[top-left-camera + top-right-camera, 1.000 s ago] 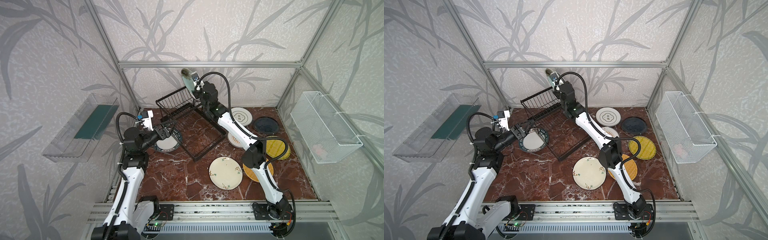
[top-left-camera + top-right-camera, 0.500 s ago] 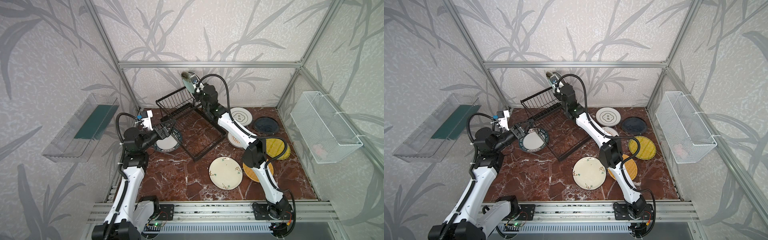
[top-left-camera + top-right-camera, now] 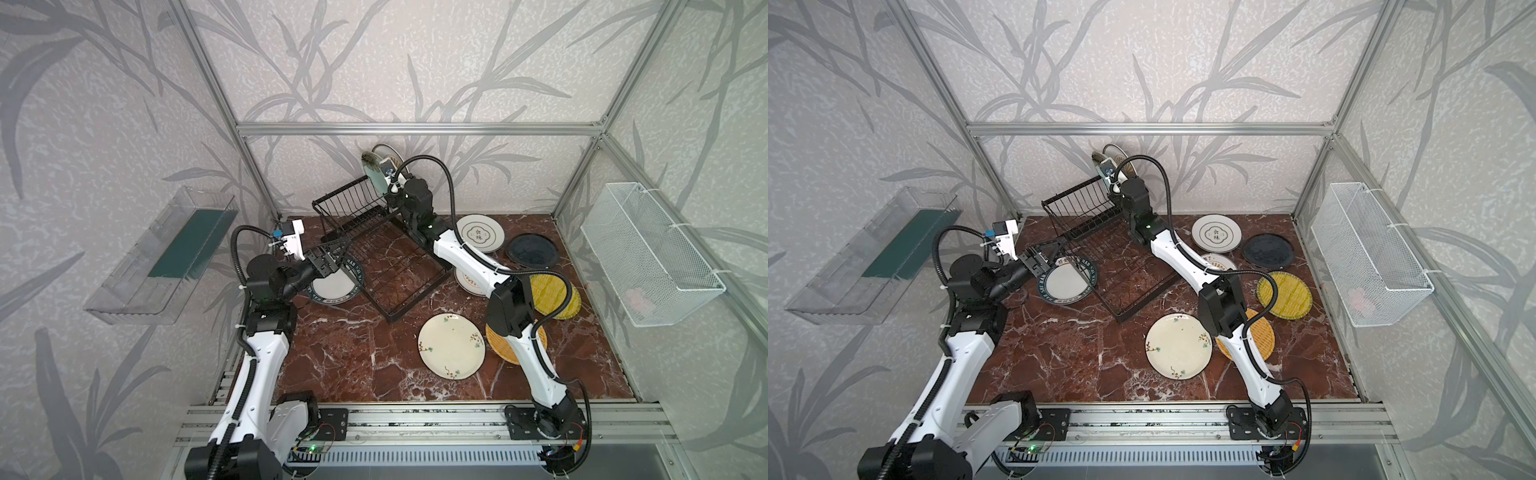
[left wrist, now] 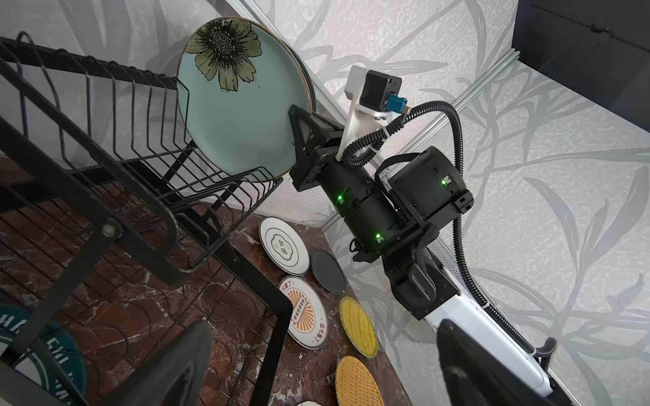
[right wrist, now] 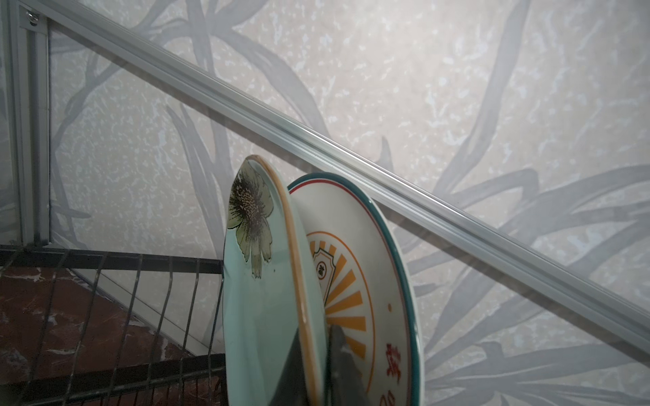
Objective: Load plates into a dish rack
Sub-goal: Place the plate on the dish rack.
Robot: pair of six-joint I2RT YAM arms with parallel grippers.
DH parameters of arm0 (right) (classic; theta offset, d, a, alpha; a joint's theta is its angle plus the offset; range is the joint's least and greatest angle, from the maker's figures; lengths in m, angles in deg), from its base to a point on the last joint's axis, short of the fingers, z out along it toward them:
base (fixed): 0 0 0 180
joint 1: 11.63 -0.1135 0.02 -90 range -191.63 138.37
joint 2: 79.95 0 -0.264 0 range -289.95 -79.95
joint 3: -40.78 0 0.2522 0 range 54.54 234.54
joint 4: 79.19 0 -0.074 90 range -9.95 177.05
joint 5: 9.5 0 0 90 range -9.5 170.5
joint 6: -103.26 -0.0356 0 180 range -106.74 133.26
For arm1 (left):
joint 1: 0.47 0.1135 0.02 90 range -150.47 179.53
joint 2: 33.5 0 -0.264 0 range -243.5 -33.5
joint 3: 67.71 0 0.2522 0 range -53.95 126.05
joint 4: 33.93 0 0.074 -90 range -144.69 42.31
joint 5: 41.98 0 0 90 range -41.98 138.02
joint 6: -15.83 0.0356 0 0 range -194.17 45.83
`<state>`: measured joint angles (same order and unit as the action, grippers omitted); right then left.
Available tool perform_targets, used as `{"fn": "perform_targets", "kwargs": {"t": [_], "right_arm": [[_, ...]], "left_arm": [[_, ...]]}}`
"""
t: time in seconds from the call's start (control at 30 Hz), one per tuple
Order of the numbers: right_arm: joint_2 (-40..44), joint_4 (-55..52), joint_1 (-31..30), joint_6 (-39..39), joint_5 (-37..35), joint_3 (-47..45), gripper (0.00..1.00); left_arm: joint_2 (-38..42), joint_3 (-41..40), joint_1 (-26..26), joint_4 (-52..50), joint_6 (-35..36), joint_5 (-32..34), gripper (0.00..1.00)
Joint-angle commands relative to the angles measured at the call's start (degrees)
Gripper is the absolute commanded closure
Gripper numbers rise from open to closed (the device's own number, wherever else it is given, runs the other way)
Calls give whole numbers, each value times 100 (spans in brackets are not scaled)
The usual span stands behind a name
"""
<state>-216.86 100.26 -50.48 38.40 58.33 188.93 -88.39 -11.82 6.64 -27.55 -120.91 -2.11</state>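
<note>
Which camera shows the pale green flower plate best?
The left wrist view: the pale green plate faces it nearly whole. The right wrist view sees it almost edge-on; both top views show only a small sliver.

hidden: right arm [image 3: 469, 258] covers part of the flat sunburst plate [image 3: 467, 284] from you | cut off: pale green plate [image 5: 260, 316] bottom (fingers [image 5: 343, 369] blurred) | unclear: pink item [image 3: 636, 297] in basket [image 3: 648, 257]

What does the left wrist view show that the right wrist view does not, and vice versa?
Only the left wrist view: plates lying flat on the table, like the dark plate. Only the right wrist view: the face of the sunburst plate standing behind the green plate. Both: the green plate at the rack, right gripper shut on it.
</note>
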Motion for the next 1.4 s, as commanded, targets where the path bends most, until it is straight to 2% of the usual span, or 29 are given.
{"fn": "perform_targets", "kwargs": {"t": [0.0,0.33,0.47,0.87,0.93,1.37], "right_arm": [[482,570,5,-31,-205,219,100],[323,-93,18,-218,-43,641,100],[292,-148,27,-229,-61,753,79],[339,-214,38,-273,-42,887,74],[361,-235,35,-282,-37,909,70],[615,-388,-15,-396,36,905,57]], "left_arm": [[-4,-56,36,236,-76,-146,1],[-4,-87,71,339,-155,-154,1],[-13,-92,71,407,-203,-181,1],[-17,-109,79,477,-257,-190,1],[-15,-108,80,477,-258,-176,1],[-30,-95,132,348,-346,-38,1]]}}
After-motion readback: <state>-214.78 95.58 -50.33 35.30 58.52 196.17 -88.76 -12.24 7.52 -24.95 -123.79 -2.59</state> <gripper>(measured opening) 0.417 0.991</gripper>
